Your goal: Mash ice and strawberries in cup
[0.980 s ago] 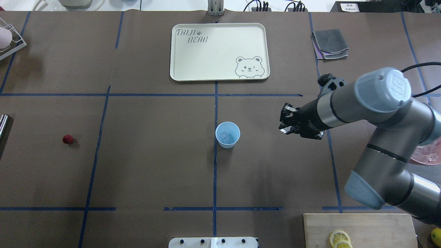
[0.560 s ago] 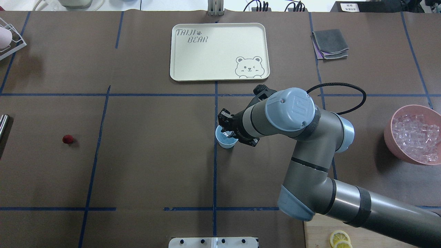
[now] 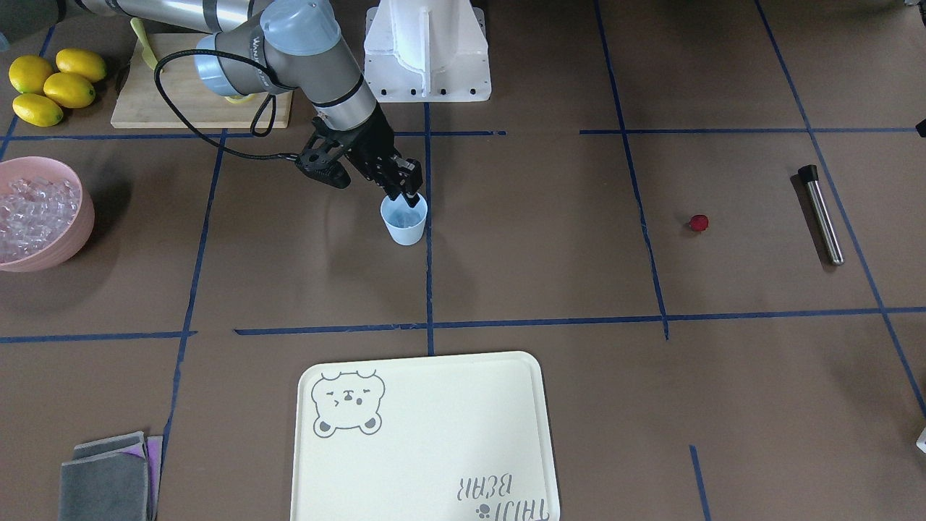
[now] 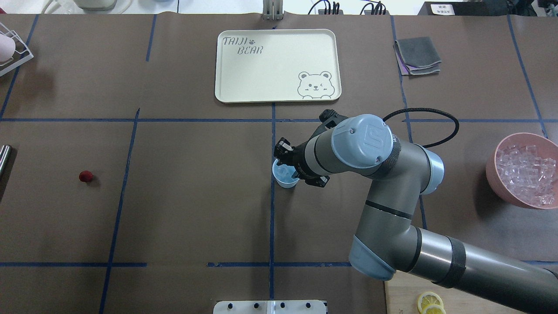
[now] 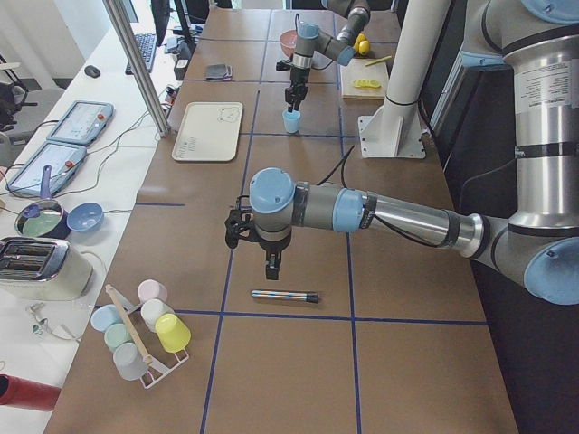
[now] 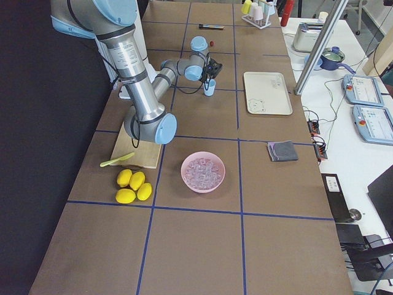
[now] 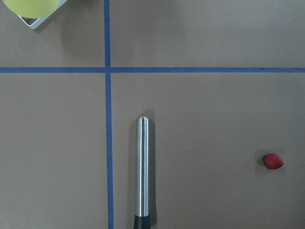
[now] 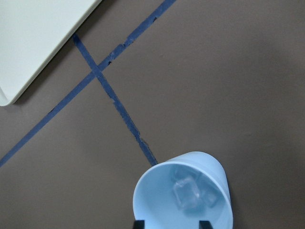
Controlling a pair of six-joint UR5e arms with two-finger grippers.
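The pale blue cup (image 4: 285, 176) stands at the table's middle, also in the front view (image 3: 404, 221). The right wrist view shows clear ice cubes (image 8: 187, 194) lying inside the cup (image 8: 157, 191). My right gripper (image 4: 285, 160) hangs just above the cup's rim; its fingertips (image 8: 138, 223) stand apart at the view's bottom with nothing between them. The strawberry (image 4: 86, 176) lies alone at the far left, but at the right in the left wrist view (image 7: 273, 161). My left gripper (image 5: 271, 265) shows only in the exterior left view, above a steel muddler (image 7: 142, 167); I cannot tell its state.
A pink bowl (image 4: 501, 192) full of ice (image 4: 525, 168) stands at the right. A cream tray (image 4: 274, 65) and a grey cloth (image 4: 417, 54) lie at the back. A cutting board (image 4: 405, 288) with lemon slices is at the front right. A cup rack (image 5: 140, 330) stands at the left end.
My right arm has swung left from the bowl's side to above the cup, then edged slightly further left. The strawberry and the cup have not moved.
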